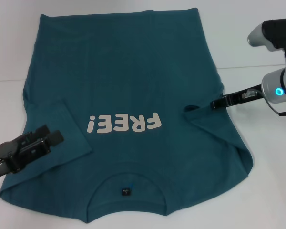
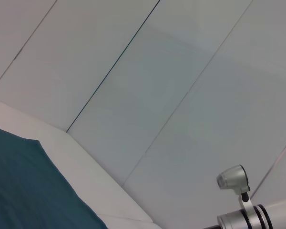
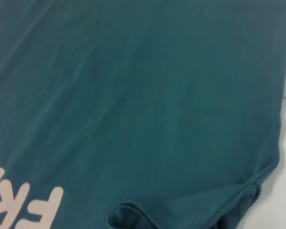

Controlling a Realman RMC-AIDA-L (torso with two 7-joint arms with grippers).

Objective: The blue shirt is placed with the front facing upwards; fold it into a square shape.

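The blue shirt (image 1: 124, 71) lies flat on the white table (image 1: 267, 195), collar and black neck label (image 1: 127, 192) nearest me, the white "FREE!" print (image 1: 124, 124) facing up. Both sleeves are folded inward over the chest. My left gripper (image 1: 50, 134) hovers open over the folded left sleeve (image 1: 62, 124), nothing between its fingers. My right gripper (image 1: 214, 103) sits at the shirt's right edge, its tip at the bunched fold of the right sleeve (image 1: 195, 110). The right wrist view shows the shirt (image 3: 157, 95) and that fold (image 3: 133, 212). A corner of the shirt (image 2: 19, 186) shows in the left wrist view.
White table surface surrounds the shirt, with a wall behind it (image 2: 157, 95). The right arm's silver joints (image 1: 276, 86) stand beside the shirt's right edge and also appear far off as the right arm (image 2: 252, 214) in the left wrist view.
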